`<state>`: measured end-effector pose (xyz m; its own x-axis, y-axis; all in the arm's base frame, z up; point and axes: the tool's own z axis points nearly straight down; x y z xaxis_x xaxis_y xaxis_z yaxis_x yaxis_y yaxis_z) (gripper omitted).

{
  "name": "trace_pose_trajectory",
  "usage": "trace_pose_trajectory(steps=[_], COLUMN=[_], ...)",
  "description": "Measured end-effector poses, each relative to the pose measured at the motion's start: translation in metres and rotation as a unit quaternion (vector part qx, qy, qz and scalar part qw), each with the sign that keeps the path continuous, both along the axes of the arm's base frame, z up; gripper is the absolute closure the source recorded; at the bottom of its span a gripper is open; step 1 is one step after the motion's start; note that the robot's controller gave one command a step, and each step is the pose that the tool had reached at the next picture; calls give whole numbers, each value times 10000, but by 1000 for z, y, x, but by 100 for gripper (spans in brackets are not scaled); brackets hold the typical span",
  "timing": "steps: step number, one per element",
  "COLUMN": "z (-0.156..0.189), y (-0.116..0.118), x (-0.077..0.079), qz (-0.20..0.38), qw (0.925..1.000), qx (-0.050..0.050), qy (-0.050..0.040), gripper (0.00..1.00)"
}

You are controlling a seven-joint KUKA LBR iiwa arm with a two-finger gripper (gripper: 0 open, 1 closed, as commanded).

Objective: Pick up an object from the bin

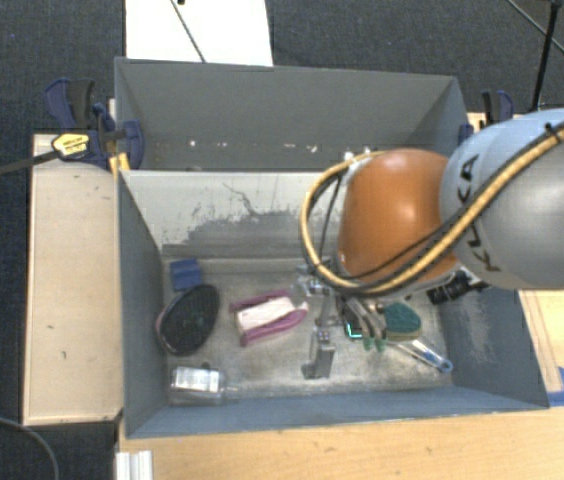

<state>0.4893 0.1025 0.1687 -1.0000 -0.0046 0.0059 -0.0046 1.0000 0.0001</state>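
Observation:
My gripper (341, 344) hangs below the orange wrist cover, low over the bin floor right of the middle. It is open; one metal finger (319, 354) reaches down to the floor and the other sits to its right, with nothing between them. A pink and white oblong thing (270, 316) lies just to the left of the gripper. A teal rounded thing (402, 318) lies close on its right, partly hidden by the arm. A thin blue and white stick (426, 354) rests in front of the teal thing.
A black oval thing (188, 318) lies at the left, with a small blue block (184, 271) behind it. A clear shiny packet (197, 379) sits in the front left corner. The arm covers the bin's back right part.

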Motion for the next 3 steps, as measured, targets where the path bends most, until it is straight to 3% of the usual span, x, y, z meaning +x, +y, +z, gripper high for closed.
trace_pose_trajectory(steps=[1, 2, 3], z=[-81, -79, -79], y=[28, 28, 27], x=[86, 87, 86], qz=[1081, 1053, 1041], qw=[9941, 9944, 9945], qx=[8, 14, 13], qy=[-41, -63, -57], gripper=[0, 100, 0])
